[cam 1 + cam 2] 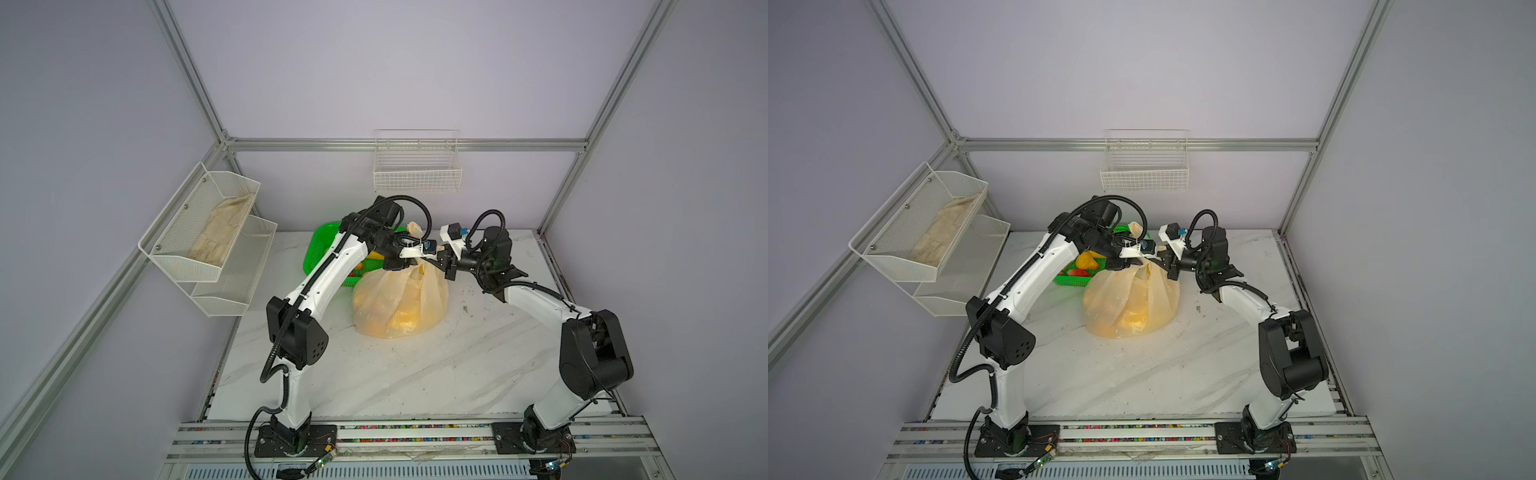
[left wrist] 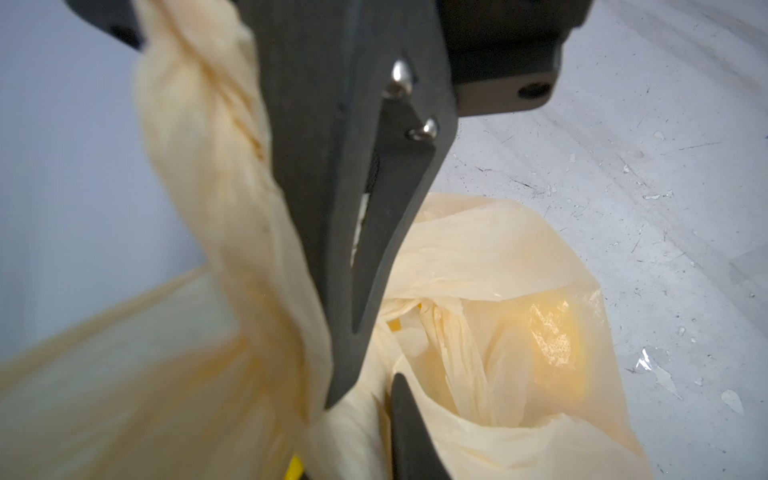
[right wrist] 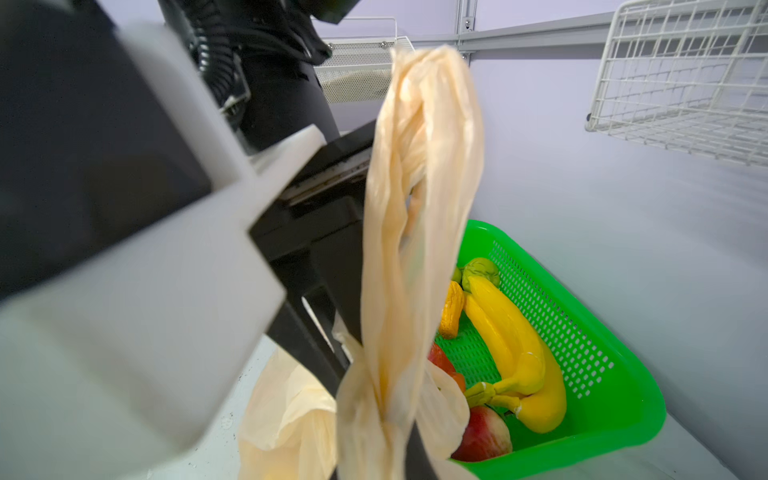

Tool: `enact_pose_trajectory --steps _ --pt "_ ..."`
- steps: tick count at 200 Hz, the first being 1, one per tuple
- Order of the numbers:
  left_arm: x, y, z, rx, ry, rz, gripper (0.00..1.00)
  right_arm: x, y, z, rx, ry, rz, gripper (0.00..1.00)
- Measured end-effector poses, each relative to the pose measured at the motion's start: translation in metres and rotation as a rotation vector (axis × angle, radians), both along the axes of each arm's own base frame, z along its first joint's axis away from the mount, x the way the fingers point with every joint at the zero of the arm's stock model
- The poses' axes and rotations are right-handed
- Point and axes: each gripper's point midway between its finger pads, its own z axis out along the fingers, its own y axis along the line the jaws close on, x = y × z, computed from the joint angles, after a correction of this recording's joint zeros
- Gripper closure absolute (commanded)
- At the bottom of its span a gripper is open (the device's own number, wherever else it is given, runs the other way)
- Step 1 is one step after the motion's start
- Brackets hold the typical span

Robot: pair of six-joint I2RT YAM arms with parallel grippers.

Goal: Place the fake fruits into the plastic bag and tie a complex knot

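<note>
Translucent cream-yellow plastic bag (image 1: 399, 303) on white marble table (image 1: 415, 374); right gripper (image 1: 432, 259) clenched on its twisted handle strip (image 3: 415, 208); left gripper (image 1: 409, 262): grip unclear.

White table (image 1: 415, 374) w/ grey streaks. Plastic bag (image 1: 399, 303) sits on it, right under left gripper (image 1: 406, 262) & right gripper (image 1: 443, 264). Green basket (image 1: 320, 249) sits on it too, by the left gripper's outer side.

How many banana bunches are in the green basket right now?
1: a yellow banana bunch lies in the green basket, next to a red apple. The bag's handle strips block part of the basket, so another may be hidden.
</note>
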Motion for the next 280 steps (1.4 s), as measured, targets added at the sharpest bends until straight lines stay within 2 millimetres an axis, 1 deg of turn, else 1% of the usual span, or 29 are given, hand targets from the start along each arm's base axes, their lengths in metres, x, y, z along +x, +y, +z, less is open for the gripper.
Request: enact_pose_trajectory --steps 12,24,37,49,69,78,81,89,99,114,127,135,147,155,175,188,203,218,231,254,280 --pt "0.000 0.001 0.005 -0.009 -0.011 0.008 0.66 0.002 0.000 0.000 -0.001 -0.001 -0.009 1.00" --pt "-0.001 0.003 0.014 -0.031 -0.030 0.021 0.57 0.003 -0.001 0.000 -0.002 -0.001 -0.016 1.00" --pt "-0.007 0.008 0.024 -0.059 -0.043 0.041 0.49 0.004 -0.001 -0.001 -0.003 -0.001 -0.024 1.00" --pt "-0.014 0.015 0.035 -0.089 -0.058 0.055 0.46 0.005 -0.001 -0.001 -0.004 0.000 -0.031 1.00" --pt "-0.022 0.029 0.056 -0.155 -0.088 0.093 0.45 0.006 -0.002 -0.001 -0.006 0.002 -0.036 1.00" --pt "-0.022 0.036 0.066 -0.192 -0.095 0.117 0.41 0.006 -0.002 -0.002 -0.007 0.005 -0.038 1.00" --pt "-0.023 0.039 0.070 -0.206 -0.095 0.127 0.39 0.006 -0.002 -0.002 -0.008 0.004 -0.039 1.00" --pt "-0.021 0.046 0.079 -0.246 -0.096 0.156 0.30 0.006 -0.002 -0.003 -0.012 0.008 -0.040 1.00" --pt "-0.017 0.057 0.090 -0.305 -0.096 0.200 0.24 0.005 -0.003 -0.004 -0.021 0.011 -0.041 1.00" --pt "-0.009 0.068 0.105 -0.386 -0.089 0.260 0.21 0.002 -0.003 -0.005 -0.031 0.012 -0.039 1.00" --pt "-0.003 0.070 0.114 -0.442 -0.079 0.282 0.19 0.001 -0.004 -0.004 -0.035 0.015 -0.037 1.00" --pt "-0.001 0.067 0.116 -0.469 -0.063 0.281 0.17 0.000 -0.004 -0.003 -0.036 0.015 -0.037 1.00" --pt "0.002 0.060 0.113 -0.493 -0.026 0.270 0.15 -0.002 -0.004 -0.003 -0.036 0.015 -0.032 1.00" --pt "0.004 0.053 0.107 -0.503 0.014 0.261 0.13 -0.002 -0.004 -0.003 -0.037 0.017 -0.030 1.00" --pt "0.016 0.038 0.089 -0.504 0.110 0.231 0.07 -0.004 -0.005 -0.004 -0.044 0.022 -0.026 1.00" --pt "0.022 0.032 0.075 -0.491 0.156 0.211 0.05 -0.005 -0.005 -0.007 -0.050 0.030 -0.023 1.00" --pt "0.022 0.028 0.060 -0.475 0.205 0.190 0.04 -0.005 -0.005 -0.009 -0.058 0.039 -0.021 1.00" --pt "0.019 0.025 0.054 -0.470 0.239 0.170 0.04 -0.006 -0.005 -0.011 -0.063 0.043 -0.020 1.00" --pt "0.020 0.023 0.059 -0.480 0.248 0.157 0.06 -0.006 -0.005 -0.012 -0.065 0.041 -0.020 1.00" --pt "0.023 0.018 0.080 -0.522 0.233 0.130 0.12 -0.006 -0.005 -0.012 -0.068 0.043 -0.020 1.00" --pt "0.026 0.013 0.100 -0.565 0.234 0.118 0.26 -0.006 -0.005 -0.012 -0.071 0.049 -0.021 1.00"
